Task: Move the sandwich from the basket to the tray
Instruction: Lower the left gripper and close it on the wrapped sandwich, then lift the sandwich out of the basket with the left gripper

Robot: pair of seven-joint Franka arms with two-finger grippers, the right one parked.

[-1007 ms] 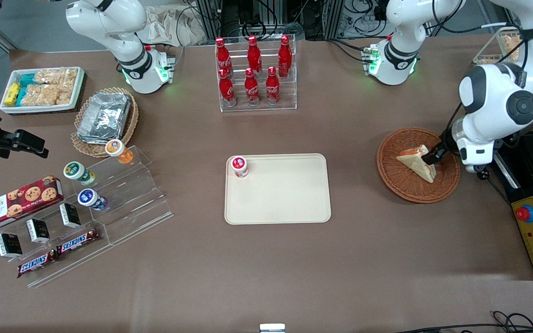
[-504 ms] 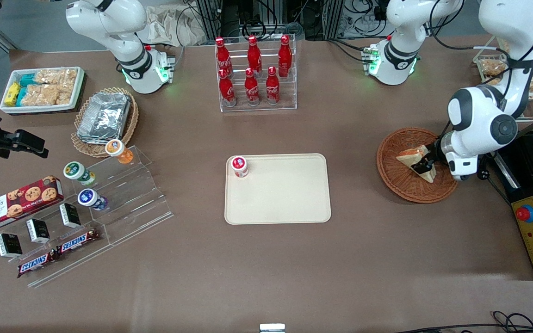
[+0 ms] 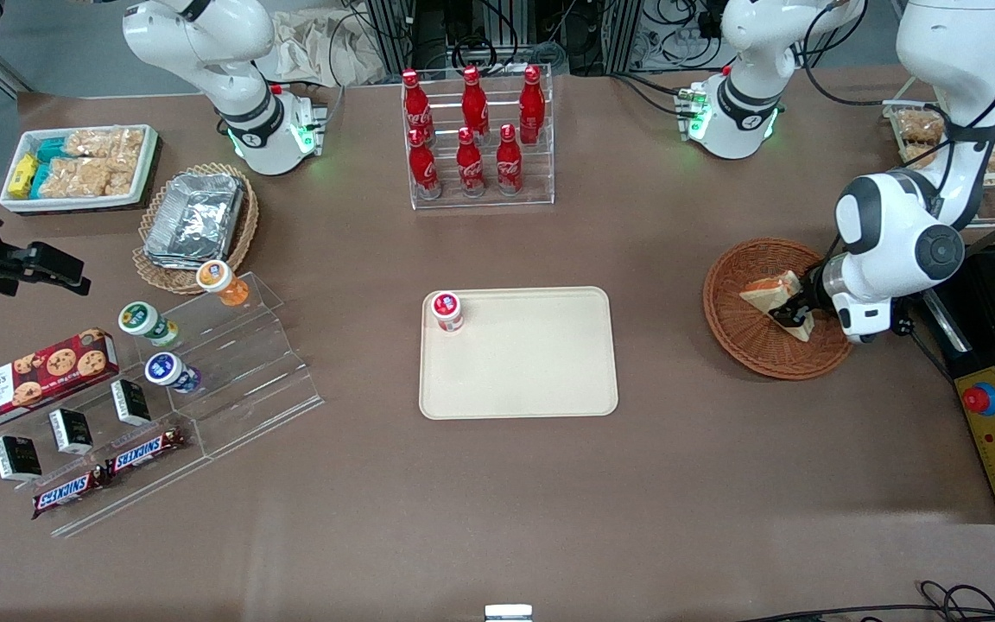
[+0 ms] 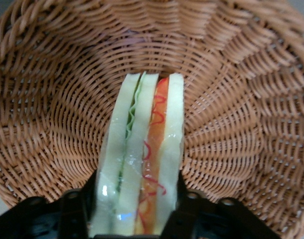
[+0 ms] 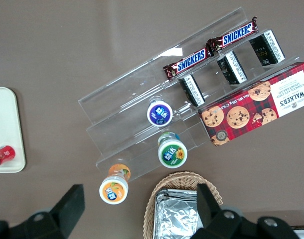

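The gripper [image 3: 793,308] is clamped on the sandwich [image 4: 142,159], a layered wedge of pale bread with green and orange filling. Beneath it curves the ribbed, reddish-brown wicker basket [image 3: 735,324]. The smooth cream tray [image 3: 532,371] lies well apart, toward the parked arm's end.

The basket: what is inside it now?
Inside the basket is one sandwich, with the gripper shut on it. The weave under the sandwich is covered; nothing else shows.

The end effector [image 3: 795,308] sits in the basket [image 3: 748,345]; bare table lies between it and the tray [image 3: 541,380].
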